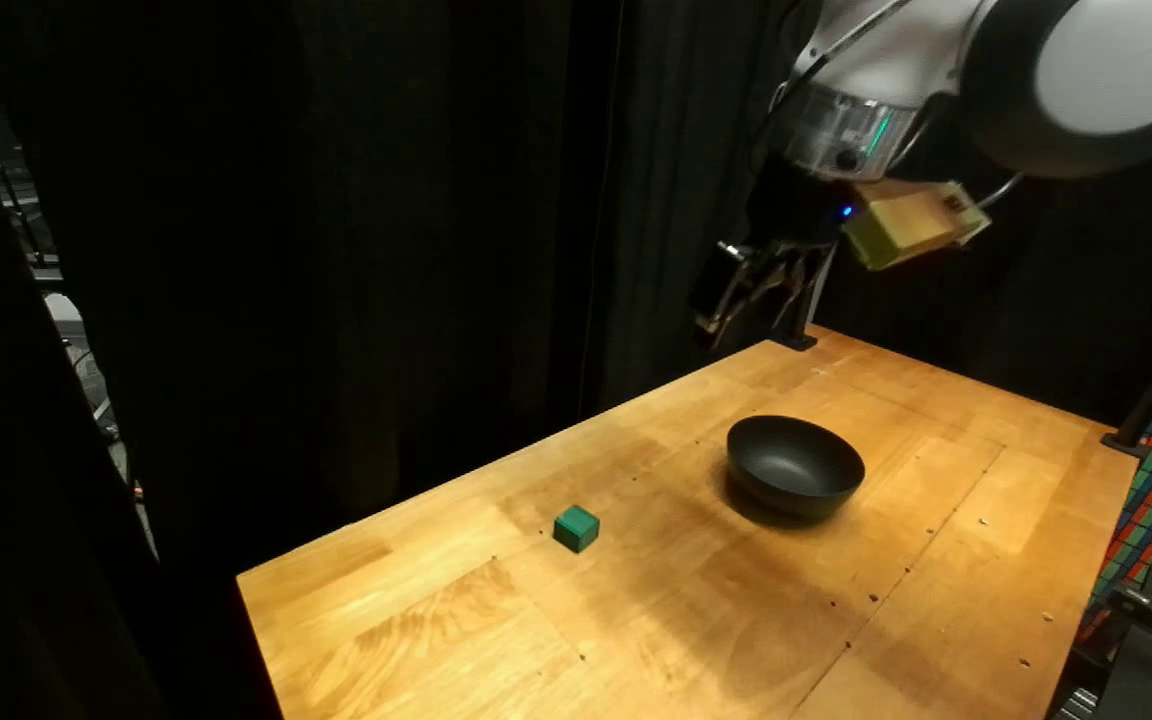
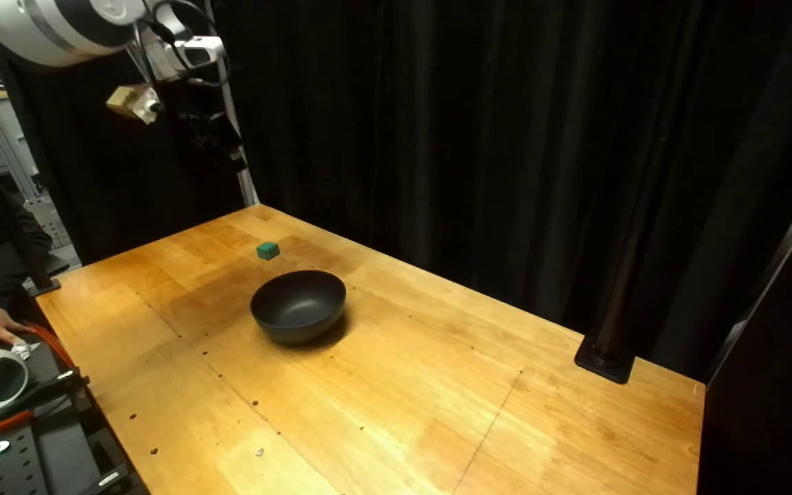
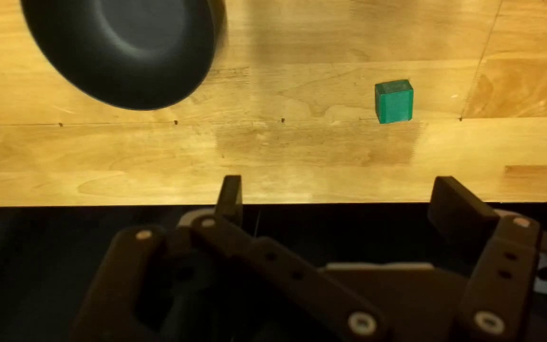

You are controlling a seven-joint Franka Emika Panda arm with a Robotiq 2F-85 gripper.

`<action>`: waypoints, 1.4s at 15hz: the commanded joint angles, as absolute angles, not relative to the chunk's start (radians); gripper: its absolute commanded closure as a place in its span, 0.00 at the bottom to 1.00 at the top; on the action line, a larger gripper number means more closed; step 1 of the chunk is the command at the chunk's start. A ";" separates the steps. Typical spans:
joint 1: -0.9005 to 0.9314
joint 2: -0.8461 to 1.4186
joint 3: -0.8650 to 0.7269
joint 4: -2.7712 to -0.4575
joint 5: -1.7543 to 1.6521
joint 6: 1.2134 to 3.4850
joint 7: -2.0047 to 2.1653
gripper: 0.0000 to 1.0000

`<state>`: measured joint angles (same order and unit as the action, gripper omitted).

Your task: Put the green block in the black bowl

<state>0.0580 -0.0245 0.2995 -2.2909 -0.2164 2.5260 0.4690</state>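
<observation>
Green and small, the block (image 3: pixel 395 102) sat on the desk (image 1: pixel 436 650), apart from the bowl (image 3: pixel 133 61). Your end effector (image 3: pixel 337 199) hung empty above desk height, its fingers (image 3: pixel 458 211) spread wide. Grasping well probably called for you to centre over the block, square the fingers to two opposite faces, then lower straight down before squeezing, lest it skid.

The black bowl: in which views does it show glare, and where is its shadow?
In both exterior views, soft highlight inside the black bowl, dark shadow at its base on the wooden table; in the wrist view, pale curved sheen inside, dim shading just right of it in the picture.
</observation>
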 commanded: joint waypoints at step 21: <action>0.425 0.791 0.005 -1.744 -0.182 2.685 0.414 0.42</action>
